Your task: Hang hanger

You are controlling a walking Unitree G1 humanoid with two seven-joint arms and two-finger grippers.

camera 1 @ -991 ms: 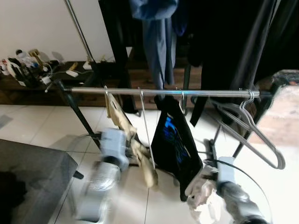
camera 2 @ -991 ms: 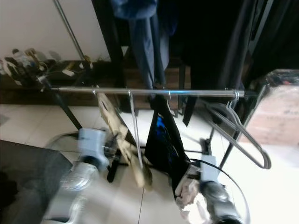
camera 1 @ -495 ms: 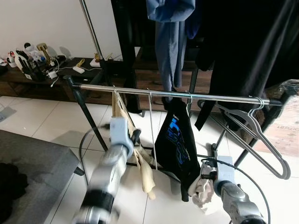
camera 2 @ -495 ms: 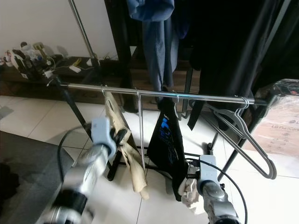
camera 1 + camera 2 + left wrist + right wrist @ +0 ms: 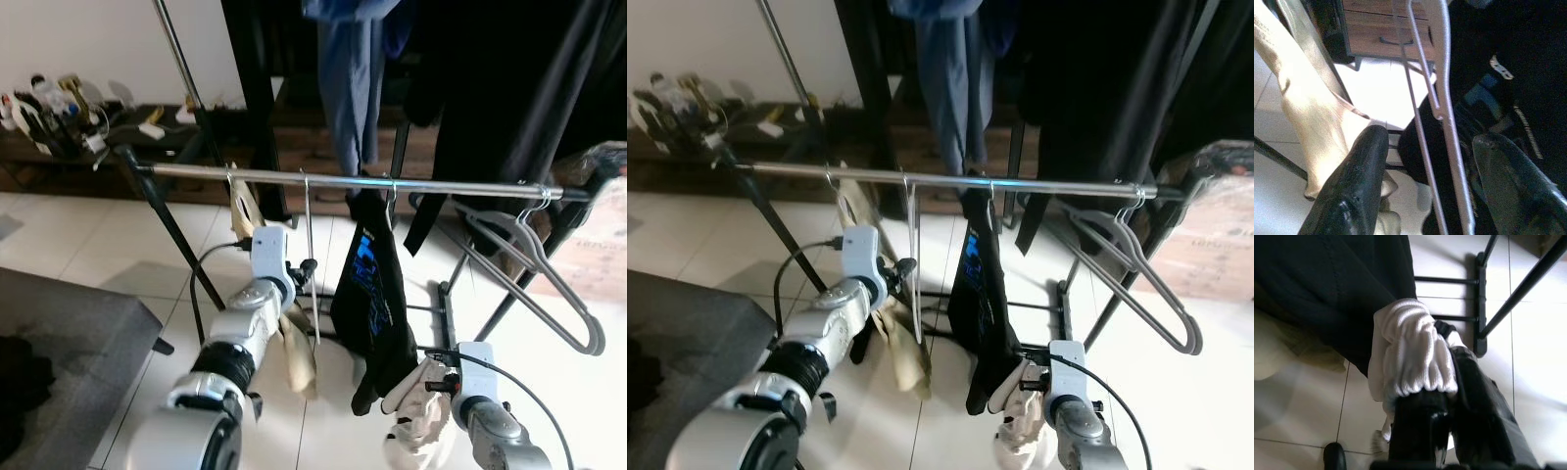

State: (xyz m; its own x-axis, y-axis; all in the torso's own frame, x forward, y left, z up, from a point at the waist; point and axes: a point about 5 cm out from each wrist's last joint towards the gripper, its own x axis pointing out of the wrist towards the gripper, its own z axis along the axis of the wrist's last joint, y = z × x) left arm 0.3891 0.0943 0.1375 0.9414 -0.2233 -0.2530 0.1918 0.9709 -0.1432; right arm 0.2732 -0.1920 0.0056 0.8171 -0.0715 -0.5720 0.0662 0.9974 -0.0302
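Observation:
A grey plastic hanger [image 5: 311, 257] hangs from the chrome rail [image 5: 451, 186], between a beige garment [image 5: 294, 357] and a black T-shirt with blue print [image 5: 377, 284]. My left gripper [image 5: 300, 273] is raised to the hanger's long bars. In the left wrist view the bars [image 5: 1444, 112] run between its two black fingers [image 5: 1359, 176], which stand apart, open. My right gripper [image 5: 431, 389] is low at the right, shut on a white knit cloth [image 5: 1410, 347] beside the T-shirt's hem.
A grey plastic hanger [image 5: 534, 279] hangs at the rail's right end. Dark clothes [image 5: 490, 78] hang on a taller rack behind. The rack's black legs [image 5: 181, 240] slant to the floor. A grey surface [image 5: 69, 333] is at lower left and a low shelf with bottles [image 5: 59, 127] by the wall.
My left arm has stretched forward and down, bringing its gripper around the hanger. The right gripper stays low with the cloth. The camera has shifted.

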